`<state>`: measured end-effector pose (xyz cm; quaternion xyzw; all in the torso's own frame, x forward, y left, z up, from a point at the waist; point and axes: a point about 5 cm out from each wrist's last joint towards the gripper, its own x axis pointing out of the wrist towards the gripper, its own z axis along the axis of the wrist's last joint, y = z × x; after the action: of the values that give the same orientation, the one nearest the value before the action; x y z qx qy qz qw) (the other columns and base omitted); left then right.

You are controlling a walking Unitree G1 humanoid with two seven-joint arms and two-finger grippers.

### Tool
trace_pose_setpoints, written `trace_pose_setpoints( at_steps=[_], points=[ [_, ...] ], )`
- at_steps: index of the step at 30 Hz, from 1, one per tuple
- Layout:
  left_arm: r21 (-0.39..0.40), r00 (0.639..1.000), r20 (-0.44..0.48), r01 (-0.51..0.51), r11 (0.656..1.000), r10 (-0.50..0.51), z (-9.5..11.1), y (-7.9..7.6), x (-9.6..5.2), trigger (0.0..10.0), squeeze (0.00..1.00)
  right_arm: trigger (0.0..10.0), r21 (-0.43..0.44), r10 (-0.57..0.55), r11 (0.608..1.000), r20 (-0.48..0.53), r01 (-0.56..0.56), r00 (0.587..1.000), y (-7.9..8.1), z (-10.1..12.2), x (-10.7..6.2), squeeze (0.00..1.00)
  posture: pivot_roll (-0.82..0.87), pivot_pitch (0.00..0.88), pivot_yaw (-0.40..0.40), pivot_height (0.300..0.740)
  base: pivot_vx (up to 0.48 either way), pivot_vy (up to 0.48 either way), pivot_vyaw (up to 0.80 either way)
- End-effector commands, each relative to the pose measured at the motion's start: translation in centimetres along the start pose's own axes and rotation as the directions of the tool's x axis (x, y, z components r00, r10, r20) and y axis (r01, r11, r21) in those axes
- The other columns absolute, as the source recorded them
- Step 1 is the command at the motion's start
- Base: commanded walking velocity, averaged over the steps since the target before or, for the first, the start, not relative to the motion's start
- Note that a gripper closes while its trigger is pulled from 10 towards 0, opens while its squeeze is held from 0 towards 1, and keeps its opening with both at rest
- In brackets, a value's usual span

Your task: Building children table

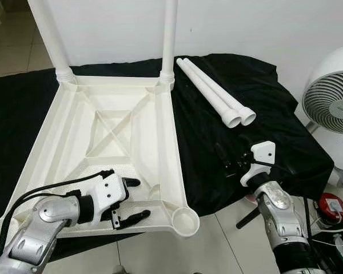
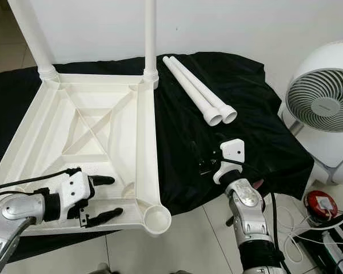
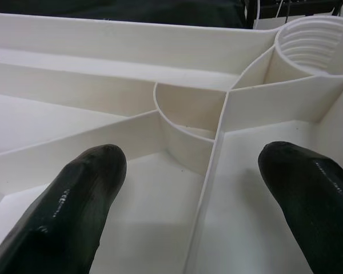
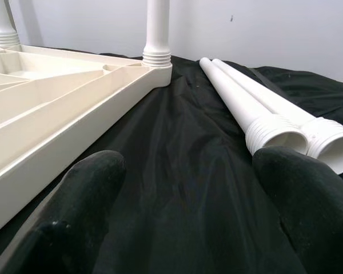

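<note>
Left eye view: our upturned white ribbed plastic tabletop (image 1: 51,137) lies on the black cloth (image 1: 206,148) with two legs screwed in at its far corners, and two loose white plastic tube legs (image 1: 211,91) lie side by side just right of it. Our left gripper (image 1: 127,199) moves spread and empty over the near ribs beside the empty threaded corner socket (image 1: 184,220); our right gripper (image 4: 186,188) hovers parted and empty above the cloth, facing the tubes' threaded ends. We judge the next grasp should take one tube mid-shaft, keeping its thread free and square to the socket.

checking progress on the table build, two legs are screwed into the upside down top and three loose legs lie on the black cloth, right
Not quite: two loose legs, not three, lie on the black cloth, as the left eye view shows. Two legs do stand in the upside-down top.
</note>
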<state>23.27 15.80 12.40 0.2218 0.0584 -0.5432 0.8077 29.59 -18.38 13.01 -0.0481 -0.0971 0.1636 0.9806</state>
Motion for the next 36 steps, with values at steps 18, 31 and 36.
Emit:
trace_pose_setpoints(
  at_steps=[18, 31, 36],
  points=[
    [0.008, 0.994, 0.069, -0.087, 0.996, 0.087, 0.3, 2.6, 2.2, 10.0, 0.0, 10.0, 0.025, -0.013, 1.0, -0.013, 0.014, 1.0, 0.4, -0.1, -0.5, 0.0, -0.04, 0.061, -0.023, 0.74, 0.0, 0.0, 0.0],
    [0.039, 0.996, 0.077, -0.055, 0.998, 0.052, 0.3, 3.6, 3.3, 10.0, 0.0, 10.0, 0.027, -0.025, 0.999, -0.012, 0.026, 1.0, 0.5, 0.0, -1.0, 0.0, -0.07, 0.056, 0.0, 0.74, 0.0, 0.0, 0.0],
    [0.017, 0.997, 0.075, 0.004, 1.0, -0.005, 0.0, 2.7, 2.5, 10.0, 0.0, 10.0, 0.018, -0.041, 0.999, -0.023, 0.042, 0.999, 0.2, -0.2, -1.6, 0.0, -0.07, 0.058, 0.003, 0.74, 0.0, 0.0, 0.0]
  ],
)
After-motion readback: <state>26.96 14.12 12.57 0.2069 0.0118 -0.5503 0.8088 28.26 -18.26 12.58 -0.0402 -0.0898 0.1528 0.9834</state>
